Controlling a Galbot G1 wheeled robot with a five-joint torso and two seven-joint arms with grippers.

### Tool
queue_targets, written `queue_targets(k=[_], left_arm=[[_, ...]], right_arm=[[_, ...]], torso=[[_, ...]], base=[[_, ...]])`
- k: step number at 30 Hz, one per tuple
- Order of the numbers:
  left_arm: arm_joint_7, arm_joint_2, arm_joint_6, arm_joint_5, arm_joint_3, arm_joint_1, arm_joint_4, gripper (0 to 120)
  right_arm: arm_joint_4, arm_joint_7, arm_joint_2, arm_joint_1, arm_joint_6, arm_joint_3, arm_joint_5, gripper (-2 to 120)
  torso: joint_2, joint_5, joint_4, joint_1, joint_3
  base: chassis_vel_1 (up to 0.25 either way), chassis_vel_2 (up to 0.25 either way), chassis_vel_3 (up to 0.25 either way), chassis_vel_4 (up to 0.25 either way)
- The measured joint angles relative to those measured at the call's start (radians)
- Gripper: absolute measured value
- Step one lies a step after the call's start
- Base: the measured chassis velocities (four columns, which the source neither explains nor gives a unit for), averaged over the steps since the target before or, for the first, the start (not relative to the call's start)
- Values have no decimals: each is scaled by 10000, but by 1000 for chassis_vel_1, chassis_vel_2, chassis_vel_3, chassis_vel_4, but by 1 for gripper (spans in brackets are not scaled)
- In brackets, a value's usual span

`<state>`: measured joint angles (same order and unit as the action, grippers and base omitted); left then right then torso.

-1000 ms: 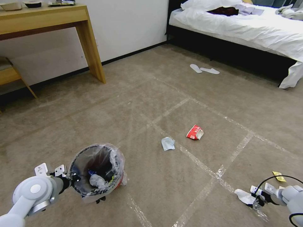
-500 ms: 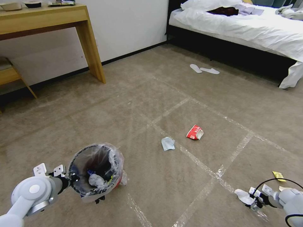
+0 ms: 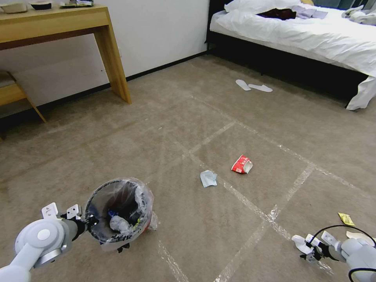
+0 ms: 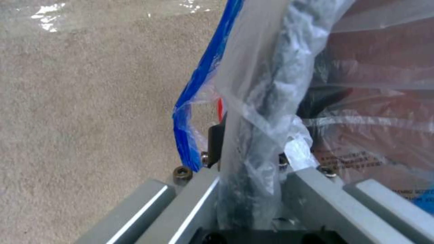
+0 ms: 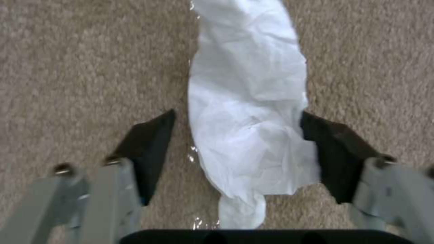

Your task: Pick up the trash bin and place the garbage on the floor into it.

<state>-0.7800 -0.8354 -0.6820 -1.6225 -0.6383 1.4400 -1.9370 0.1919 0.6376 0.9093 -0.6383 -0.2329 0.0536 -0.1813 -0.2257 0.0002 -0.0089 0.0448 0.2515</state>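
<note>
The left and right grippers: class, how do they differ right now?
The left gripper is shut on the trash bin rim; the right gripper is open, jaws straddling a white tissue. The left holds its load off the floor; the right sits low over it.

We look across a beige-brown carpet (image 3: 188, 117) crossed by shiny clear tape lines (image 3: 250, 203) that form a grid. At the far left a light wooden desk (image 3: 58, 23) stands against a white wall (image 3: 164, 31) with a dark baseboard (image 3: 164, 65) along its foot, and a wooden stool (image 3: 15, 96) sits partly under the desk. At the far right a bed (image 3: 305, 35) with white sheets rests on a dark frame, and a pair of white slippers (image 3: 252, 86) lies on the carpet near it.
</note>
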Motion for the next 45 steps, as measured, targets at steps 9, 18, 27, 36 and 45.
queue_targets(k=[9, 18, 27, 36, 45], left_arm=[[59, 18, 20, 23, 17, -41, 38, 0], [55, 52, 35, 20, 97, -136, 37, 0], [18, 109, 39, -26, 128, -191, -52, 0], [-16, 140, 40, -122, 329, -342, -90, 0], [-83, 259, 28, -238, 553, -526, 10, 0]], right_arm=[[114, -98, 31, -64, -20, -63, 298, 32], [313, 195, -43, -72, -169, -6, 798, 0], [844, 477, -222, 53, -477, 345, 2165, 0], [3683, 1875, -727, -122, -2254, 585, 6564, 0], [9947, 1477, -1205, -596, -1719, 2334, 10416, 0]], torso=[[0, 0, -2, 0, 0], [0, 0, 0, 0, 0], [0, 2, 0, 0, 0], [0, -1, 0, 0, 1], [0, -3, -2, 0, 0]], base=[[0, 0, 0, 0], [0, 0, 0, 0], [0, 0, 0, 0], [0, 0, 0, 0], [0, 0, 0, 0]])
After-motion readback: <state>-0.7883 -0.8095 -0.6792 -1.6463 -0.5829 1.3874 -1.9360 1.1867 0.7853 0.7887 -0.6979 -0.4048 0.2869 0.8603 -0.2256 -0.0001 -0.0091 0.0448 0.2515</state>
